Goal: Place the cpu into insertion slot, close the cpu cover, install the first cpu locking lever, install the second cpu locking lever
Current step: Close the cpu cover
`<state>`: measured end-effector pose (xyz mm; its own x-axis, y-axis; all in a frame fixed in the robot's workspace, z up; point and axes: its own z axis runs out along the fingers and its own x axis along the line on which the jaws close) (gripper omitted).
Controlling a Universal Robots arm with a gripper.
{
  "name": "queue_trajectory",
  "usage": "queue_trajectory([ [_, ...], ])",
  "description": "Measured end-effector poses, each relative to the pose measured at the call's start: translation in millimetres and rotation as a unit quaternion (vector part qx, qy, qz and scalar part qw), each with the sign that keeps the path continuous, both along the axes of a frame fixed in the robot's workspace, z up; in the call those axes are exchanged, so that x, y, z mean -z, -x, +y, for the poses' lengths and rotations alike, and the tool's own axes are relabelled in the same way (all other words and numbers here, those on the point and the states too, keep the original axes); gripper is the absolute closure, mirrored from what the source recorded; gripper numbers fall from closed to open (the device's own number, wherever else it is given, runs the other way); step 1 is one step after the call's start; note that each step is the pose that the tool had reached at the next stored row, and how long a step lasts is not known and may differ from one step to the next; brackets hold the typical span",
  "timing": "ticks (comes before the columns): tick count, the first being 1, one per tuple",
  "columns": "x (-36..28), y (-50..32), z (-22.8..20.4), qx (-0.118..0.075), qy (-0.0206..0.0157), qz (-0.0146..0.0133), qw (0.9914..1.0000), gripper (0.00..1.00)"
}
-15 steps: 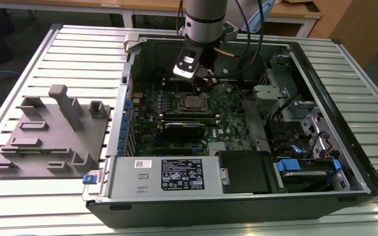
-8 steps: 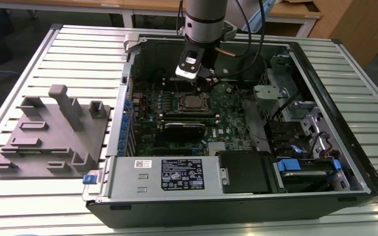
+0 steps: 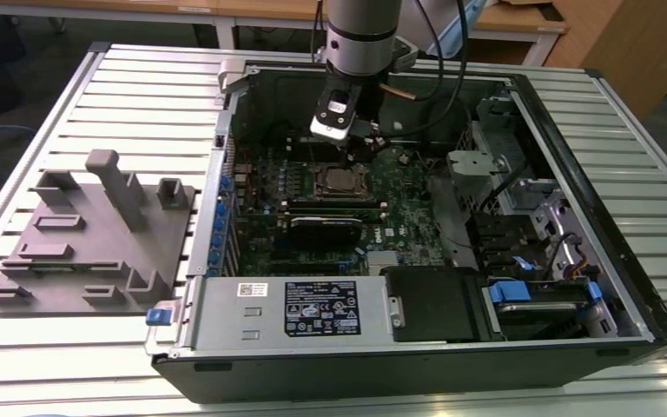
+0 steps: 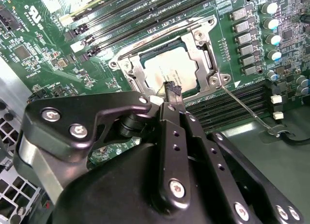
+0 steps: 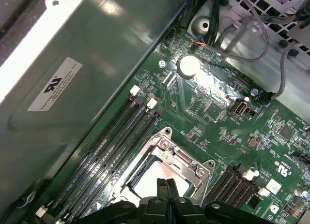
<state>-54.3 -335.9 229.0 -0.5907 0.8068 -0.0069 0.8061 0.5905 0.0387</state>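
Green motherboard [image 3: 409, 217] is seen lying flat inside an open computer case [image 3: 646, 304]; the case is set on a slatted metal table [image 3: 136, 95], with a grey moulded fixture [image 3: 90, 234] beside it at the exterior view's left. The arm is brought down from above into the case; the gripper [image 3: 363, 146] is held just over the insertion slot [image 3: 336, 182], near the middle of the board.

The cpu [image 4: 167, 69] is seated in the slot, its silver-grey top showing through the window of the cpu cover [image 4: 204, 45]; the cover is laid flat over it, framing it on all sides. In both wrist views the gripper's fingers [image 5: 163, 187] are pressed together with no gap between them; nothing is gripped. In the second wrist view the tip is poised above the cover's near edge, close to the chip; whether it is touching the metal cannot be told.

A thin locking lever [image 4: 242, 105] is seen running out from one corner of the cover, across the long memory slots [image 5: 111, 151], to a hooked end; a second lever [image 4: 160, 34] is laid along another side of the frame. Whether either is latched cannot be told. A round coin battery [image 5: 189, 65] is seated on the board well apart from the socket.
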Motion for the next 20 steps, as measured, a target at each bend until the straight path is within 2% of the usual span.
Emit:
queue_trajectory([
  [7, 0.0, 0.0, 0.0, -0.002, 0.0000, 0.0000, 1.00000, 0.90],
  [11, 0.1, 0.0, 0.0, -0.025, 0.0000, 0.0000, 0.99969, 0.90],
  [15, 0.2, 0.0, 0.0, -0.059, 0.0000, 0.0000, 0.99823, 0.90],
  [20, 0.3, 0.0, 0.0, -0.097, 0.0000, 0.0000, 0.99529, 0.90],
])
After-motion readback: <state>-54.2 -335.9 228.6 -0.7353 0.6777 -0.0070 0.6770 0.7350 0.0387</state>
